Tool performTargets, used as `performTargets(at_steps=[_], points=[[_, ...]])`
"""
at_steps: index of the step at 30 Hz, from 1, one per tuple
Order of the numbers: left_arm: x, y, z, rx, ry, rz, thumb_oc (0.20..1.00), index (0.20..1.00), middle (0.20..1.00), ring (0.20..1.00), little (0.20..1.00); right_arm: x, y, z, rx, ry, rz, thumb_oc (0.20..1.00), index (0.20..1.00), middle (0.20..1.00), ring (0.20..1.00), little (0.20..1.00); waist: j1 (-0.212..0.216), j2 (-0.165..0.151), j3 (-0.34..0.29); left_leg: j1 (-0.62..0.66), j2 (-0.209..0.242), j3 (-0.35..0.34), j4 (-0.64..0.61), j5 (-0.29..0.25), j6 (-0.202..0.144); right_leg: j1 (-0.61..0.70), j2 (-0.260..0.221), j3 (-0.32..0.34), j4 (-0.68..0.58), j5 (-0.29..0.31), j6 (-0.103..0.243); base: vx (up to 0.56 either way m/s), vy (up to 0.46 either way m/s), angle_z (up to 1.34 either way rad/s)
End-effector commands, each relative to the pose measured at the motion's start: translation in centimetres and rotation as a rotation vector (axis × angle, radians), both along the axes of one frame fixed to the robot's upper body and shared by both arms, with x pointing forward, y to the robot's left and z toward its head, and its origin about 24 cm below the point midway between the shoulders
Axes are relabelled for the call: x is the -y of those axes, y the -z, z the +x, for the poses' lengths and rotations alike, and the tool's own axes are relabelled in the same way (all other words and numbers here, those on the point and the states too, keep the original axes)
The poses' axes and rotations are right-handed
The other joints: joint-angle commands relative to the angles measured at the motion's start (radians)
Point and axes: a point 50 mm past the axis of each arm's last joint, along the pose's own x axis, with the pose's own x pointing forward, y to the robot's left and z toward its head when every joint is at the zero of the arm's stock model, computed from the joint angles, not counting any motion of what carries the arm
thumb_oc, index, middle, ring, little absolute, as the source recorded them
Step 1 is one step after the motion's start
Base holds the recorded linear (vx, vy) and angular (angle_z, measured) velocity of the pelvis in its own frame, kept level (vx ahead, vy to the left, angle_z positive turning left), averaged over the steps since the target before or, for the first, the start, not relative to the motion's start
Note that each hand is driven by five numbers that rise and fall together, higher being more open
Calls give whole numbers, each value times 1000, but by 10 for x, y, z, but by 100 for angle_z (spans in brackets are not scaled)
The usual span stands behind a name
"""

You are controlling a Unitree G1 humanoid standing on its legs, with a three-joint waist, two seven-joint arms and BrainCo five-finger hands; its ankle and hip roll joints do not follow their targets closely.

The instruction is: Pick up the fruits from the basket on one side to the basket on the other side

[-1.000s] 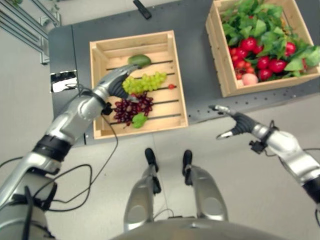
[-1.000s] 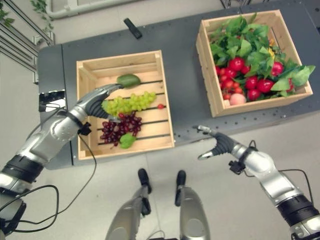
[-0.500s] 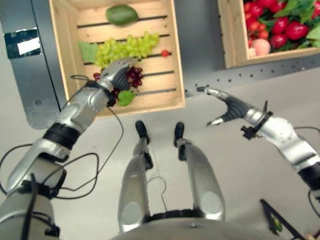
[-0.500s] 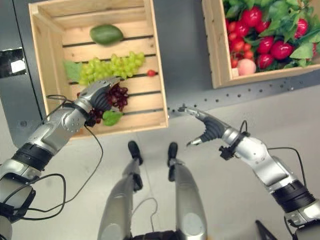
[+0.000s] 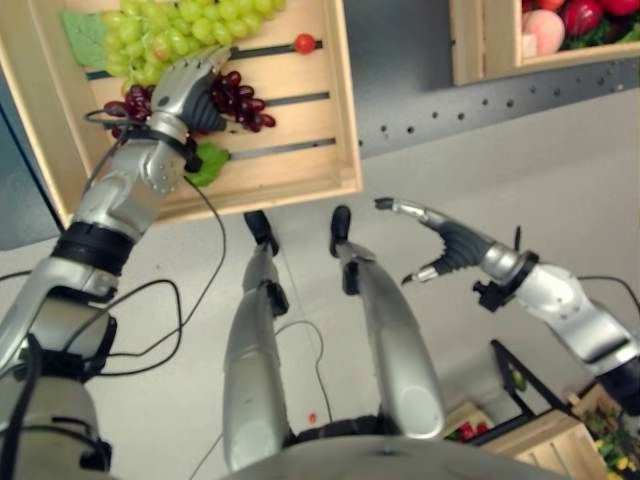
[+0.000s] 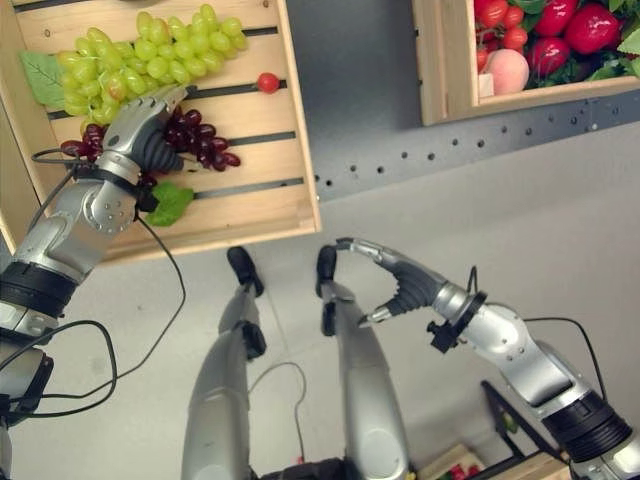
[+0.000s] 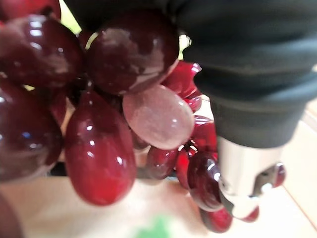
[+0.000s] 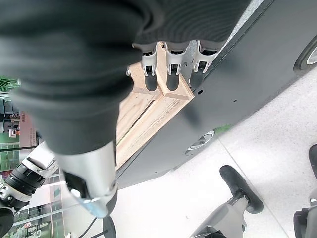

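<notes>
My left hand (image 5: pixel 185 90) lies in the left wooden crate (image 5: pixel 345 120) on a bunch of dark red grapes (image 5: pixel 235 100), fingers and thumb spread round it. The left wrist view has those red grapes (image 7: pixel 99 148) pressed close against the hand, beside the thumb (image 7: pixel 242 188). Green grapes (image 6: pixel 150 55) lie just beyond, a small red fruit (image 6: pixel 267 82) to their right. The right crate (image 6: pixel 500 100) holds a peach (image 6: pixel 507 70), red fruits and leaves. My right hand (image 6: pixel 400 285) hangs open over the floor, short of the table's near edge.
Both crates stand on a dark grey table (image 5: pixel 420 90). A green leaf (image 5: pixel 208 165) lies by my left wrist. Another wooden crate (image 5: pixel 530 445) with fruit sits on the floor at the lower right, beside a black stand (image 5: pixel 505 365).
The camera has tipped downward, so the whole scene has slid up. My left hand came down onto the red bunch. The right hand now shows farther from the table edge.
</notes>
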Motion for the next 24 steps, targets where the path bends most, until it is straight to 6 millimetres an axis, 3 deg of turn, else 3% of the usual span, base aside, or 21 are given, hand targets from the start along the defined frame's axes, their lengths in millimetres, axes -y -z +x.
performTargets(at_steps=[1,7,14,16,17,18,24], points=[[-16,-18,2,66,-82,10,1000,1000,1000,1000,1000,-19,-4,-10,31,-103,81,1000,1000,1000,1000,1000,-10,-58,-16,33,-23,8,159,-238,-20,46,30,14,-212,141,152,30,-19,4],[-21,-36,5,82,-129,75,1000,1000,1000,1000,1000,-19,-5,-9,38,-100,84,1000,1000,1000,1000,1000,-8,-55,-16,27,-27,0,152,-236,-17,39,30,8,-212,140,155,13,-3,3],[-25,-25,9,17,-172,152,1000,1000,1000,1000,1000,-14,-10,-9,75,-75,94,1000,1000,1000,1000,1000,-4,-54,-16,18,-28,-5,159,-242,-14,28,28,6,-203,131,152,0,0,0],[-28,-20,9,-15,-192,205,580,580,580,580,580,-13,-14,-10,88,-73,93,1000,1000,1000,1000,1000,-4,-55,-16,15,-26,-3,163,-245,-12,22,28,9,-200,130,152,0,0,0],[-29,-18,9,-25,-195,216,504,504,504,504,504,-12,-15,-11,94,-71,95,1000,1000,1000,1000,1000,-4,-55,-16,14,-25,-4,164,-246,-11,21,27,9,-202,130,152,0,0,0],[-29,-14,9,-42,-197,223,200,200,200,200,200,-11,-17,-11,102,-68,101,1000,1000,1000,1000,1000,-3,-53,-16,12,-24,-5,163,-246,-11,18,27,11,-200,129,152,0,0,0],[-35,-8,7,-66,-214,239,200,200,200,200,200,-7,-21,-11,121,-48,114,1000,1000,1000,1000,1000,1,-48,-16,5,-26,-6,170,-247,-8,10,26,13,-193,127,149,0,0,0]])
